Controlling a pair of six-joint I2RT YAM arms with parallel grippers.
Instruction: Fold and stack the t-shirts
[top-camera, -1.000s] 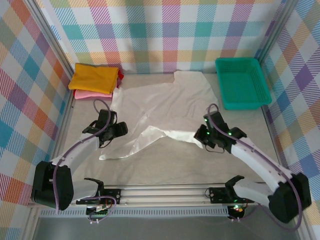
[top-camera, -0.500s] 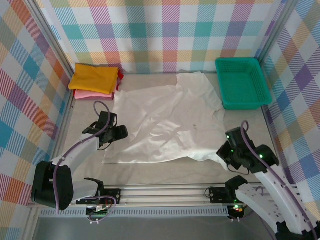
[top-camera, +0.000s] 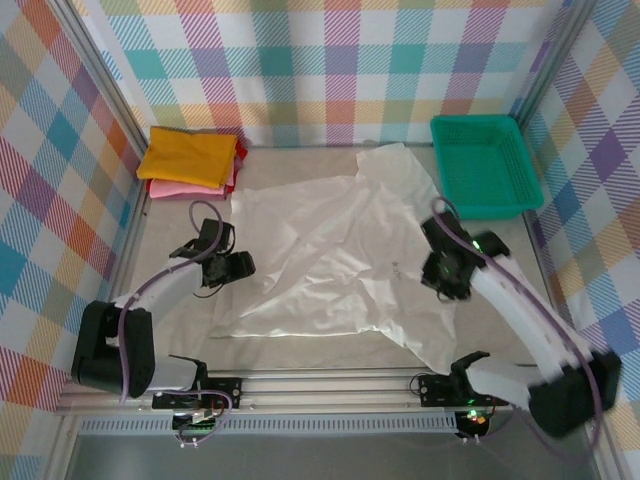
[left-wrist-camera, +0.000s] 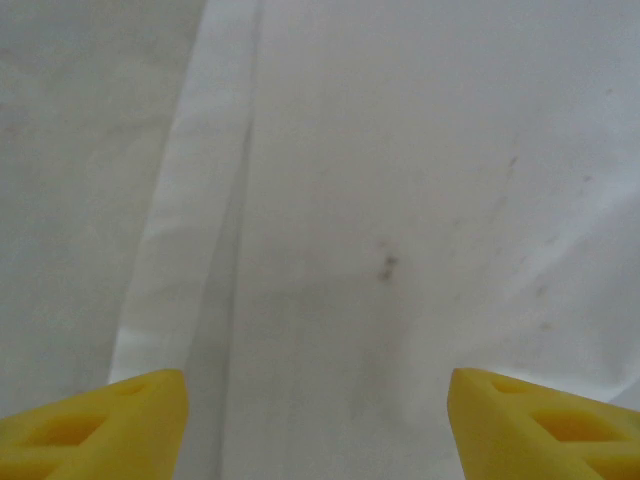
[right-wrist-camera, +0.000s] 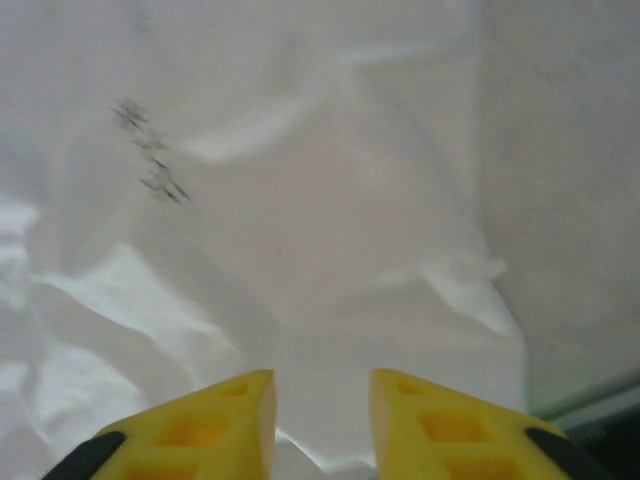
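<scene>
the white t-shirt lies opened but rumpled on the table, spread between the two tools. the left gripper sits at its sleeve-side edge and the right gripper is over its opposite flank. from the left wrist, the left gripper is released, its jaws standing wide with nothing between them and flat cloth directly below and ahead. from the right wrist, the right gripper has its jaws parted by a narrow gap, with no fold clearly caught in it. creased cloth and a small dark mark lie ahead of its fingertips.

the main risk i see is the narrow right gap. if that tool lifts or pulls away low, a finger could snag a ridge and drag the shirt back into a heap. behind the right gripper, a corner of the shirt trails toward the table's near edge, and a careless tug could pull it off the surface. beyond the right tool, the shirt's far end lies close to the green basket and could catch on its rim. a fold made over these wrinkles would probably set crooked. the wide left jaws could also pinch two layers together. the folded yellow shirt sits on the pink shirt, well beyond the left gripper.
</scene>
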